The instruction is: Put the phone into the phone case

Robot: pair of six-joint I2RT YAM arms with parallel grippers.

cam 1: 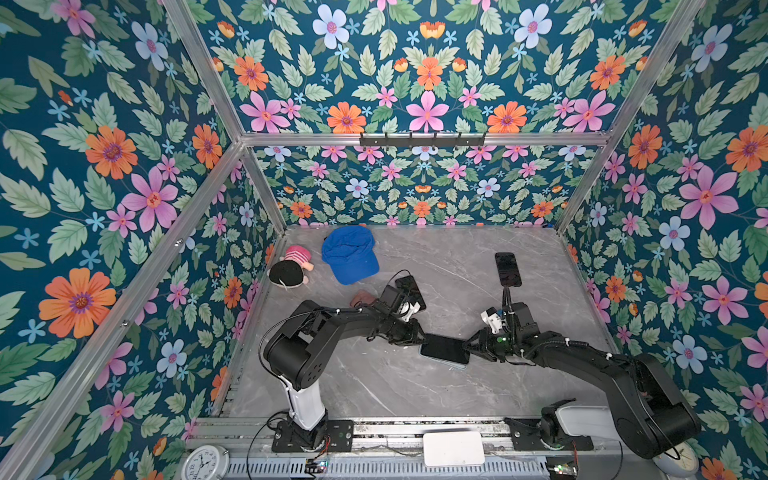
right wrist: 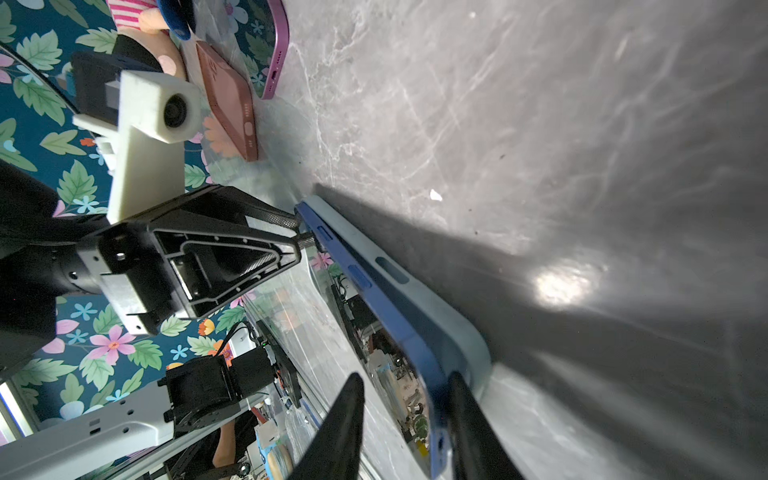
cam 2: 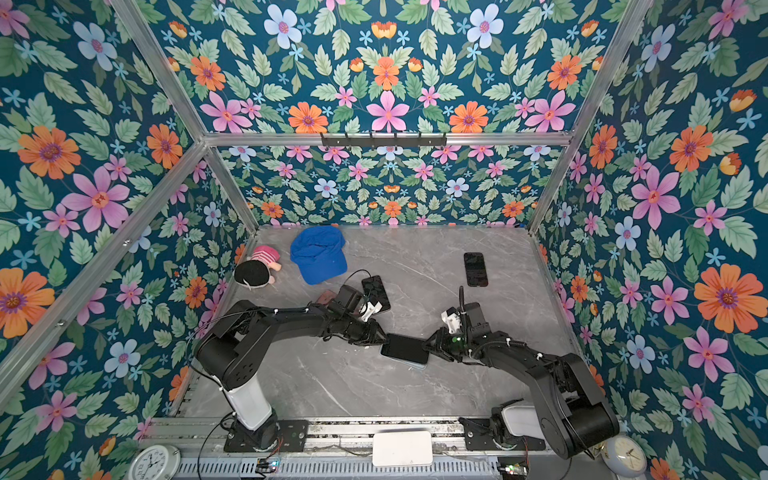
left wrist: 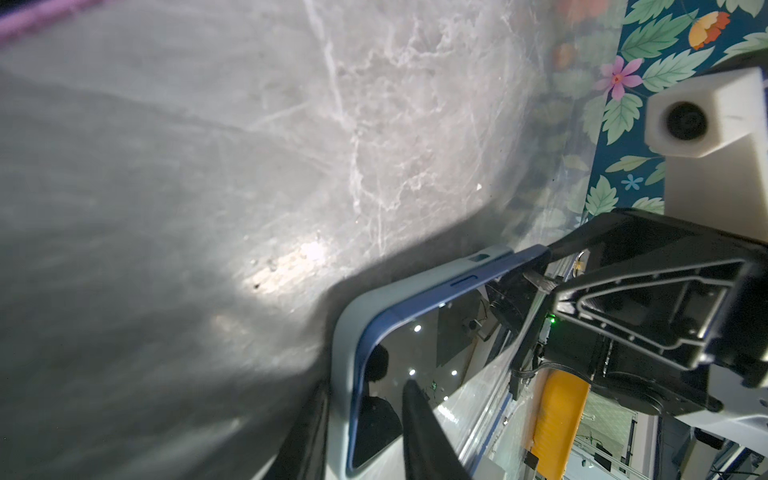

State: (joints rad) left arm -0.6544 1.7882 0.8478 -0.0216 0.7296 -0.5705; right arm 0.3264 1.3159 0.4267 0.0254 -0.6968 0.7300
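Black and jointed, my right arm (cam 1: 602, 365) and left arm (cam 1: 332, 328) reach in from the near rail and meet over the middle of the grey marble table (cam 1: 395, 395), as both top views show. Behind them, toward the back-left corner, a blue cap (cam 1: 350, 259) lies just beside a plush doll (cam 1: 291, 268) in a pink striped top.

Between my two grippers the phone (cam 1: 444, 349) lies screen up and slanted, on top of the pale blue phone case (cam 1: 455, 366). A strip of the case peeks out along the phone's near side. My wrist views show the phone's dark blue edge standing above the case's wall along one long side.

My left gripper (cam 1: 420, 341) is at one short end. One finger (left wrist: 419, 428) is over the glass and its partner is outside the case; whether they are pressing I cannot tell. My right gripper (cam 1: 471, 351) is at the opposite end with its jaws parted. One finger (right wrist: 469, 415) is against the phone's blue edge by the case's corner, the other stands clear of the screen, and it grips nothing.

Well apart, toward the back right, lies a second dark phone (cam 1: 508, 269). A purple-edged phone (cam 1: 411, 289) lies partly hidden behind my left wrist, near a brown case (cam 1: 361, 298).
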